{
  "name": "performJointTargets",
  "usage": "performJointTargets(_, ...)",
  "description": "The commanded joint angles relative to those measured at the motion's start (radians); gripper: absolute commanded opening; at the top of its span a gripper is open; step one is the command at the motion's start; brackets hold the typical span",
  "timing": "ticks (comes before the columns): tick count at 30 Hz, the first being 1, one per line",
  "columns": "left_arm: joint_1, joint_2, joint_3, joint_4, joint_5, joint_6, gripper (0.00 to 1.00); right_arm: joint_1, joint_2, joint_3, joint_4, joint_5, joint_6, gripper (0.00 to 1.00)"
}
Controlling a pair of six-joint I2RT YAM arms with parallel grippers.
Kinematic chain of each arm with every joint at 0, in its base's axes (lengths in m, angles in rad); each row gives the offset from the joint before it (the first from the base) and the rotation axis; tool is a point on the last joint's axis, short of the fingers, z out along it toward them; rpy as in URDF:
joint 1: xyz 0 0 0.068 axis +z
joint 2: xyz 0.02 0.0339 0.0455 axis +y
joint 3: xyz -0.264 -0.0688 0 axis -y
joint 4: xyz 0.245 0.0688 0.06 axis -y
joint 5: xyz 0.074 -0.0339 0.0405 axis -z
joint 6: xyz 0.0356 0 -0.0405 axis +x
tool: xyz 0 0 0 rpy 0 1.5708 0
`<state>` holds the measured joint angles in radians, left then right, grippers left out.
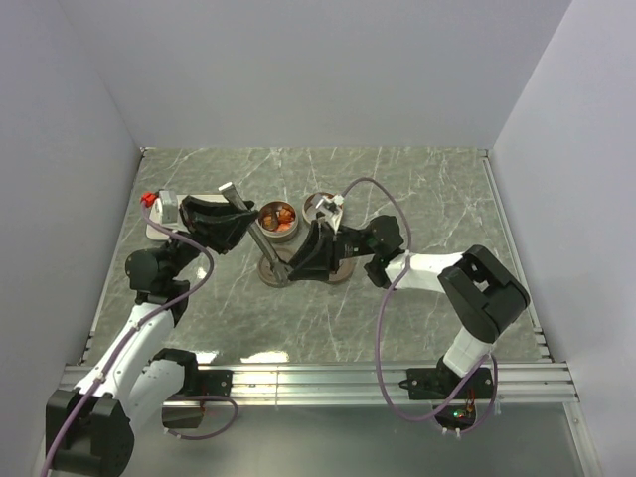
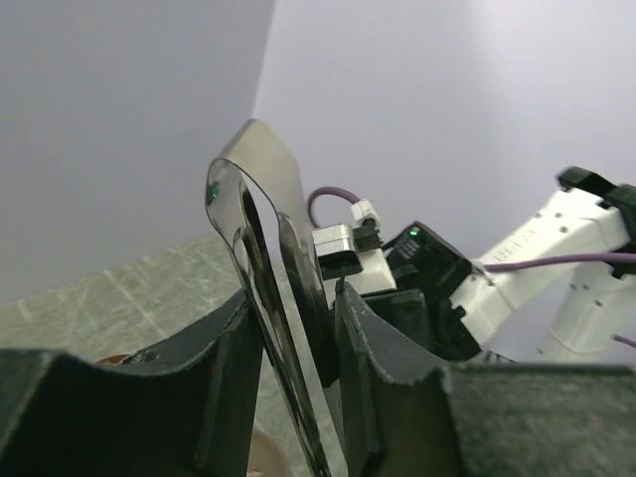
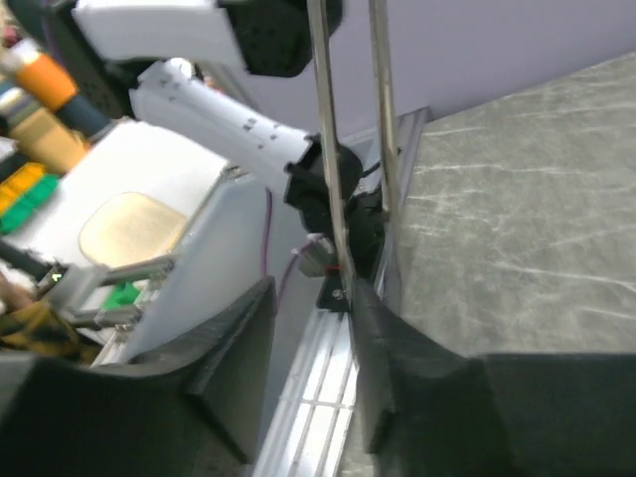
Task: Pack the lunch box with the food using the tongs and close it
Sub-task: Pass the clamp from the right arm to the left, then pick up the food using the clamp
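Looking down, top view: left tool (image 1: 244, 225) is clamped across the tongs (image 1: 260, 246) close to their bent hinge end. The tongs' long axis runs slantwise. The hinge is on the far side of the left tool; the working tips are on its near side, ending at the fingertips of the right tool (image 1: 289, 268). The food (image 1: 280, 213), red-brown and orange bits, sits in an open lunch box tin (image 1: 279, 231) just beyond the left tool's fingertips and on the far side of the right tool. Right tool is the nearer of the two. A second tin (image 1: 316, 199) stands just beside the first, partly hidden behind the right arm (image 1: 383, 238). Flat round pieces (image 1: 266, 276) lie on the surface (image 1: 417, 199) under the right tool; lids or tiers, cannot tell.

Left wrist view: left tool (image 2: 294, 303) is narrow, with both fingers (image 2: 224, 388) pressed on the tongs (image 2: 260, 189). The hinge loop stands up past the fingertips. Looks a firm hold.

Right wrist view: right tool (image 3: 313, 290) is parted. The tongs' thin arms (image 3: 325, 129) rise past it close to one finger, with the other finger well clear. No grip here.

Judgement: the tips lie on the near side of the tin, so the left arm (image 1: 149, 298) must swing them farward to reach the food. The right tool should back away first, or it may snag the arms.
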<state>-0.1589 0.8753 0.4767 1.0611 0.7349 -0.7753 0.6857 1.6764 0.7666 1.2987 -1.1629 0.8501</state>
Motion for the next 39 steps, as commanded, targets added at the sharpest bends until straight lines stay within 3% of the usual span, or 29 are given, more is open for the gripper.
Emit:
performJointTargets(1, 0.001, -0.047, 0.045, -0.121, -0.136, 0.123, 0.34, -0.051, -0.004, 0.016, 0.461, 0.019, 0.001, 0.53)
performJointTargets(2, 0.001, -0.061, 0.048, -0.162, -0.228, 0.175, 0.34, -0.063, -0.004, 0.01, 0.461, 0.034, 0.001, 0.59)
performJointTargets(5, 0.001, -0.111, 0.059, -0.275, -0.429, 0.278, 0.35, -0.115, -0.012, -0.018, 0.459, 0.069, -0.009, 0.63)
performJointTargets(13, 0.001, -0.084, 0.048, -0.317, -0.771, 0.404, 0.35, -0.209, -0.063, -0.099, 0.415, 0.123, -0.083, 0.64)
performJointTargets(16, 0.001, -0.042, 0.011, -0.258, -0.923, 0.445, 0.36, -0.218, -0.093, -0.131, 0.381, 0.14, -0.128, 0.64)
performJointTargets(22, -0.021, 0.148, -0.024, 0.026, -1.221, 0.605, 0.39, -0.221, -0.144, -0.182, 0.347, 0.16, -0.192, 0.64)
performJointTargets(30, -0.044, 0.448, 0.065, 0.325, -1.387, 0.804, 0.42, -0.219, -0.11, -0.168, 0.359, 0.149, -0.2, 0.64)
performJointTargets(39, -0.034, 0.66, 0.223, 0.482, -1.477, 0.952, 0.44, -0.238, -0.043, -0.096, 0.461, 0.108, -0.088, 0.64)
